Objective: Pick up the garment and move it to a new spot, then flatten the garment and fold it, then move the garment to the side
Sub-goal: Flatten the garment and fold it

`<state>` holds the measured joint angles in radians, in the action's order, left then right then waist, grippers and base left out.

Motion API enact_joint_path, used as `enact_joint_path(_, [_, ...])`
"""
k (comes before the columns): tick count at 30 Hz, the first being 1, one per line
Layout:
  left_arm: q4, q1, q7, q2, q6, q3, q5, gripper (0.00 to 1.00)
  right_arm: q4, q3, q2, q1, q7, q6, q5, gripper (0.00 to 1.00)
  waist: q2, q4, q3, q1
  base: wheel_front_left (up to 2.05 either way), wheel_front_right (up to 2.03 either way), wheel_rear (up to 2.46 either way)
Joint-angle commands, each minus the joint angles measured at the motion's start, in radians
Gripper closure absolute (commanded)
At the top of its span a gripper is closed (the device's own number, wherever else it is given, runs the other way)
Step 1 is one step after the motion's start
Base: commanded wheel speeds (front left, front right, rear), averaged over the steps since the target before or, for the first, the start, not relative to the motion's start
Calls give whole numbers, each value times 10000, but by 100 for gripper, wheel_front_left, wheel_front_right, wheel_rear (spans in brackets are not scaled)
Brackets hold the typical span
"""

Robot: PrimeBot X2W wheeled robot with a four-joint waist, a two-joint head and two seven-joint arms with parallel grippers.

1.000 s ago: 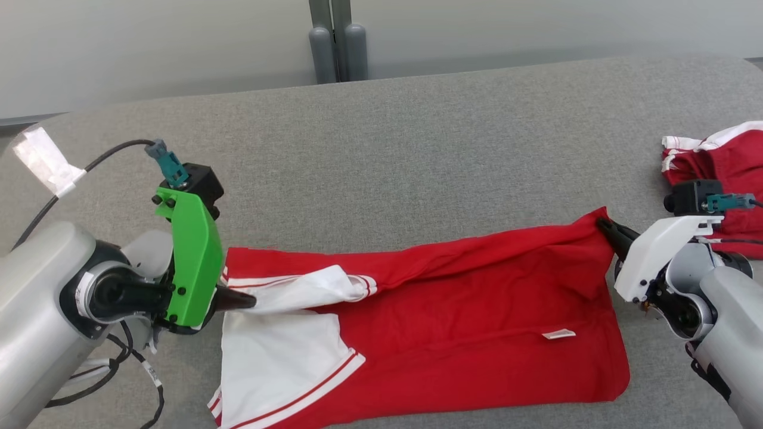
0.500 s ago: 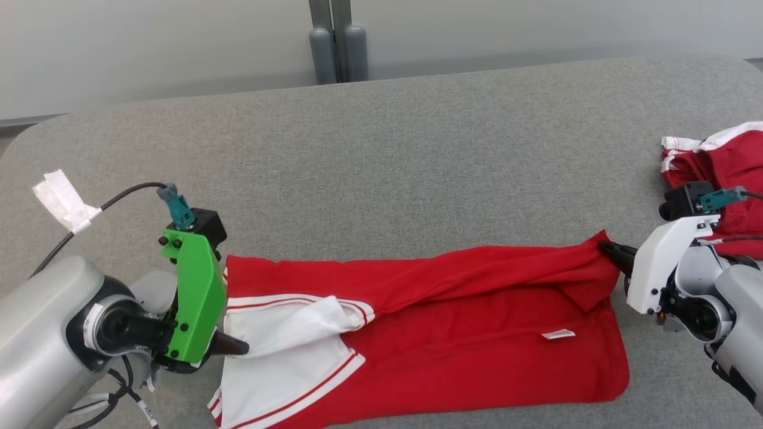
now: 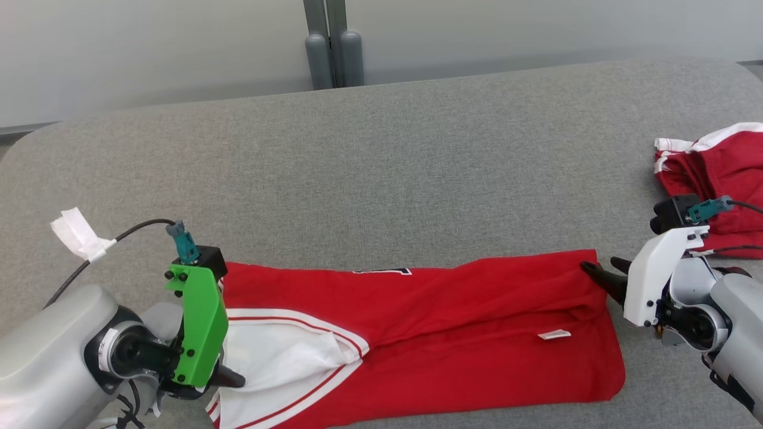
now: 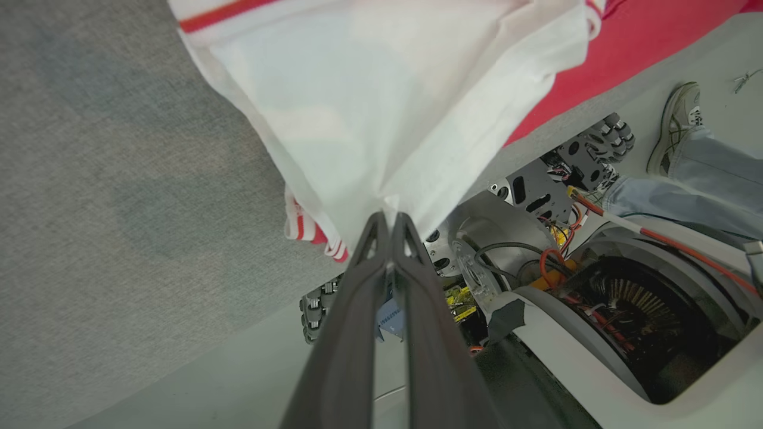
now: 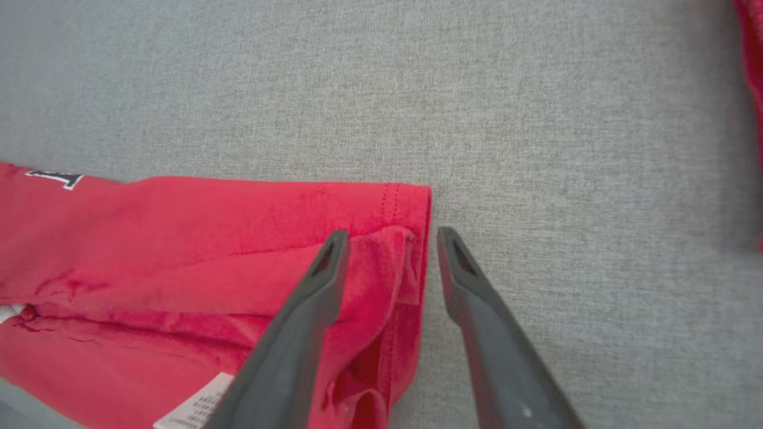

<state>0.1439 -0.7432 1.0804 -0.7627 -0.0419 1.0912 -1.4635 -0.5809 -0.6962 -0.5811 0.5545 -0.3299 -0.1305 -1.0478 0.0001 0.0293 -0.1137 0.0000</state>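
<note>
While the left tool (image 4: 387, 217) is clenched on the white sleeve (image 4: 405, 101) at the near edge of the desk (image 3: 387, 167), the garment (image 3: 453, 333) lies in a long band along that edge, with wide bare desk behind it. The right tool (image 5: 387, 238) is spread at the red hem, one finger over cloth, one over bare desk, perhaps not touching. A second red garment (image 3: 715, 173) lies near, to its right. The left wrist view shows a shoe (image 4: 673, 125) on the floor beyond the edge.

The left gripper (image 4: 387, 219) pinches the garment (image 4: 393, 95) by its white cloth, jaws together. Grey table (image 4: 107, 226) lies left; the robot's base (image 4: 596, 333) and a person's shoe (image 4: 673, 125) show right.
</note>
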Motion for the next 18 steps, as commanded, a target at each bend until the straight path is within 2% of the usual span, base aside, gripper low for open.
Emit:
enact_joint_path(1, [100,180,-95,97,75,21,130,18,9,-30,-8,-118,-27,-5,-114,0,-1,8,37,0,0,0,0])
enact_joint_path(2, [145,184,-88,105,107,60,176,0,23,-45,-25,-124,-49,-5,-146,0,-1,12,59,0,0,0,0])
enact_joint_path(9, [291,-44,-390,101,342,-55,382,0,561,174,-291,-176,339,-4,-471,0,-1,2,377,0,0,0,0])
enact_joint_path(12, [123,-212,-829,-16,445,-273,593,0,919,391,-447,-235,744,-5,-579,0,-1,-25,549,0,0,0,0])
enact_joint_path(15, [-145,-419,-1874,-159,589,-633,1154,0,1390,778,-632,-376,1514,-5,-583,0,-1,-65,731,0,0,0,0])
enact_joint_path(18, [-390,-350,-3634,-161,605,-1228,1758,0,1791,1315,-690,-569,2649,-5,-357,0,-1,-97,895,0,0,0,0])
